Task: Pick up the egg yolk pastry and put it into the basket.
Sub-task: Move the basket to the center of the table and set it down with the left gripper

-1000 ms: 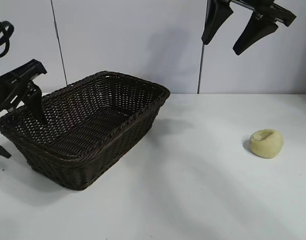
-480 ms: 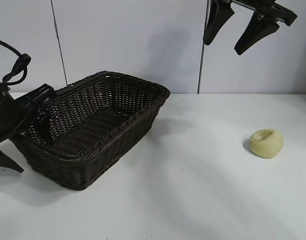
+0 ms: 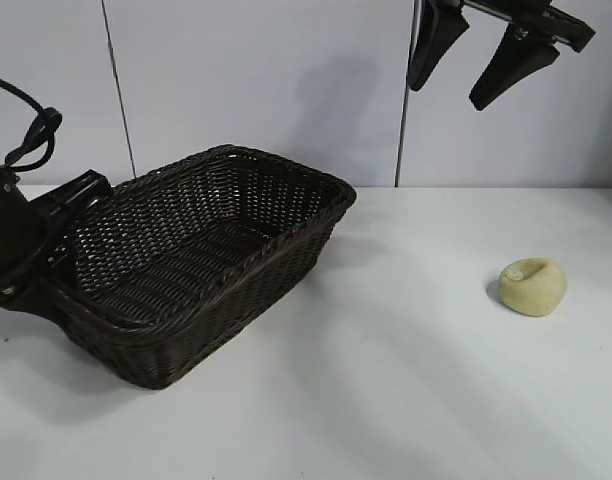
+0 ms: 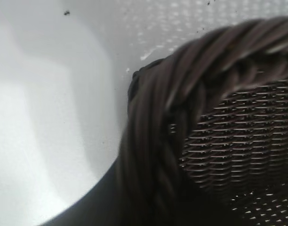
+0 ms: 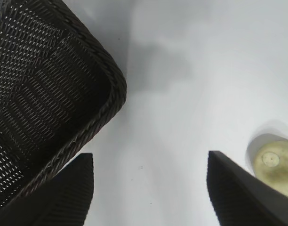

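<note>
The egg yolk pastry [image 3: 533, 286], a small pale yellow bun with a dent on top, lies on the white table at the right; it also shows in the right wrist view [image 5: 273, 167]. The dark brown wicker basket [image 3: 256, 290] stands at the left. My left gripper [image 3: 54, 272] is at the basket's left end and straddles its braided rim [image 4: 181, 94], which fills the left wrist view. My right gripper [image 3: 447, 95] hangs open and empty high above the table, between basket and pastry [image 5: 149, 155]. A basket corner [image 5: 113, 80] also shows in the right wrist view.
The white table [image 3: 406, 400] runs from the basket to the pastry and to the front edge. A pale wall with vertical seams [image 3: 116, 90] stands behind the table.
My left gripper closed on the basket's left rim. The basket has slid and turned a little to the right. The right gripper and the pastry have not moved.
</note>
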